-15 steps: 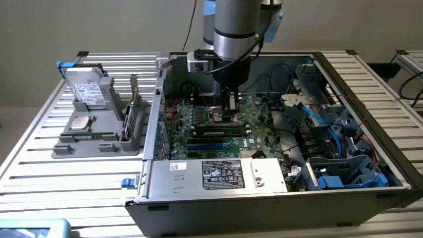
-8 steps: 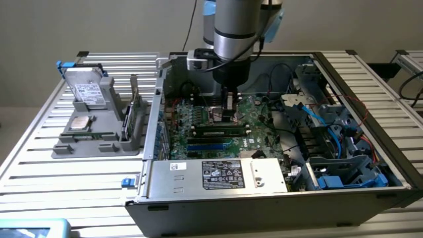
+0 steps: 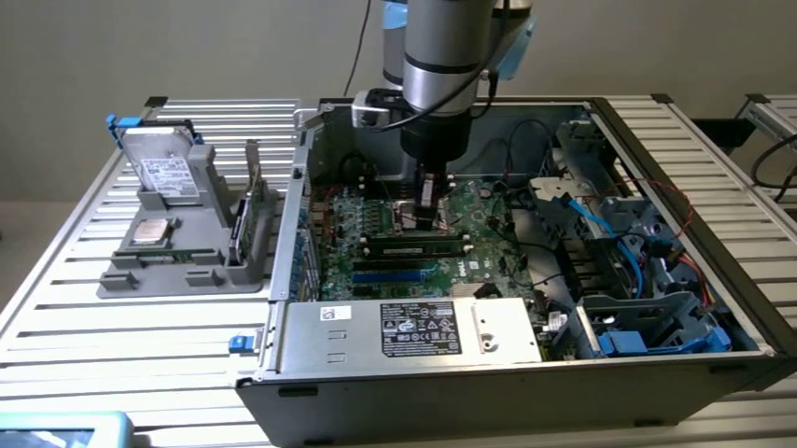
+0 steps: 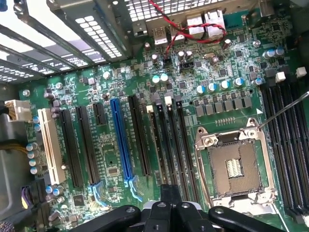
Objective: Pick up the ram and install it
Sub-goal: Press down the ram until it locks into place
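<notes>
- Exterior view: the open computer case (image 3: 498, 373) is lying on a slatted metal table (image 3: 75, 317), its motherboard (image 3: 480, 210) facing up.
- The arm is reaching down into the case, and the gripper (image 3: 430, 210) is hanging just above the motherboard, near the middle of the case.
- The claw is closed, and it is not holding anything.
- A green stick that looks like the ram (image 3: 256, 222) is standing on edge in a grey holder (image 3: 187, 271) outside the case, just beside the case's wall on the exterior view's left and well apart from the gripper.
- A silver hard drive (image 3: 168, 173) and a small square processor chip (image 3: 152, 231) are resting in the same holder, farther from the case than the ram.
- Inside the case, a long dark module (image 3: 417, 247) is sitting in a slot between white clips, just in front of the gripper.
- Wrist view: the gripper (image 4: 170, 208) is hovering over the motherboard (image 4: 222, 63), above a row of long black slots (image 4: 181, 140).
- An empty processor socket (image 4: 236, 166) is lying just beside those slots, and a blue slot (image 4: 120, 140) is running on their other side.
- Red and black wires (image 4: 193, 29) are looping near the case's perforated wall.
</notes>
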